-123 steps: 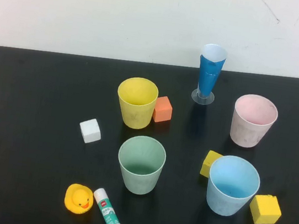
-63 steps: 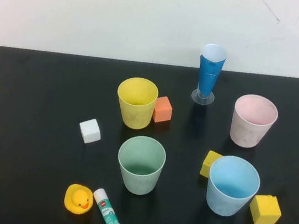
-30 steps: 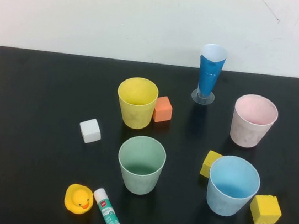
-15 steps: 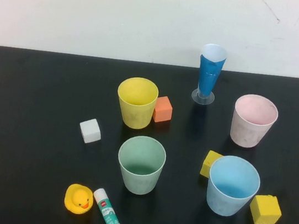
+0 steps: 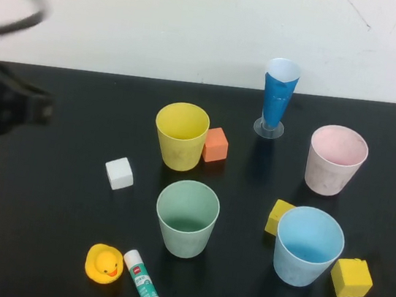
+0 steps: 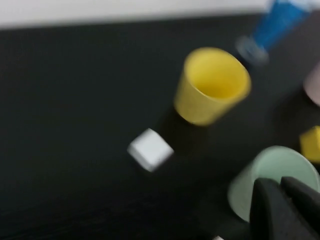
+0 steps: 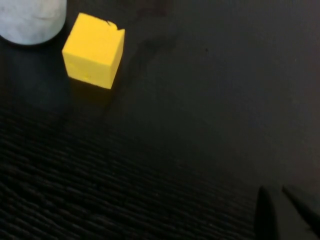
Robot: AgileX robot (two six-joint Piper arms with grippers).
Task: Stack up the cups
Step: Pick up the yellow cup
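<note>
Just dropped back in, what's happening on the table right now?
Stacking hasn't started. The yellow cup, green cup, blue cup and pink cup all stand apart and upright on the black table. The left hand is over the table's far left, carrying nothing. The right hand is well above bare table near a yellow cube, holding nothing.

My left gripper (image 5: 38,107) hovers far left of the cups (image 5: 180,136). My right gripper (image 7: 282,212) sits near a cube (image 7: 93,50).
</note>
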